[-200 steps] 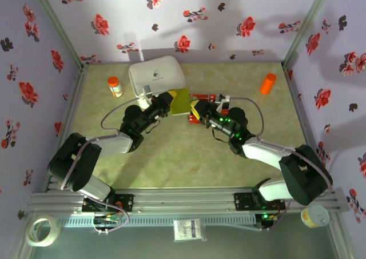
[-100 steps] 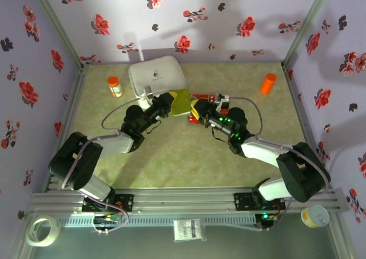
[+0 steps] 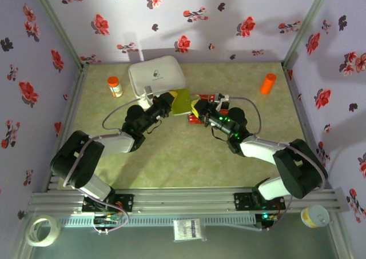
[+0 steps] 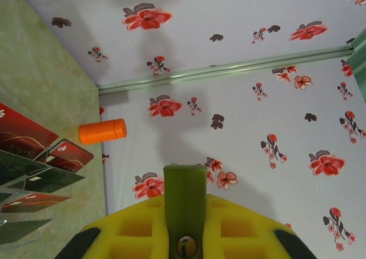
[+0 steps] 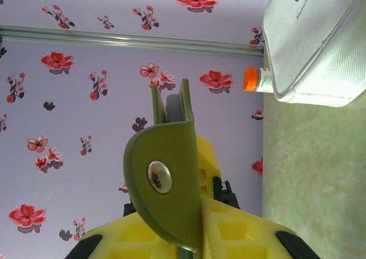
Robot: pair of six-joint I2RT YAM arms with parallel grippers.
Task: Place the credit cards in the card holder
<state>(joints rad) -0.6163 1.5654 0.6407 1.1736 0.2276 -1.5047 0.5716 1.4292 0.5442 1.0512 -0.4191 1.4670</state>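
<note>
The left gripper (image 3: 167, 103) is pinching one olive-green card holder (image 3: 182, 101) and is holding it lifted over the middle of the table; in the left wrist view the thin edge of the holder is standing upright between the two yellow fingers. The right gripper (image 3: 199, 111) is meeting the same holder from the other side; in the right wrist view its rounded flap with a metal snap is lying across the yellow fingers, and I cannot tell if these fingers are gripping it or only touching it. Just beyond the right gripper the credit cards (image 4: 26, 138) are standing in one clear rack on the table, apart from the holder; three red cards are showing plainly in the left wrist view, and the dark ones are too blurred for counting. Farther back, one white rounded box (image 3: 155, 75) is lying behind the left gripper; one bottle (image 3: 114, 87) with an orange cap is standing left of the box; one orange cylinder (image 3: 267, 83) is standing well apart on the right.
</note>
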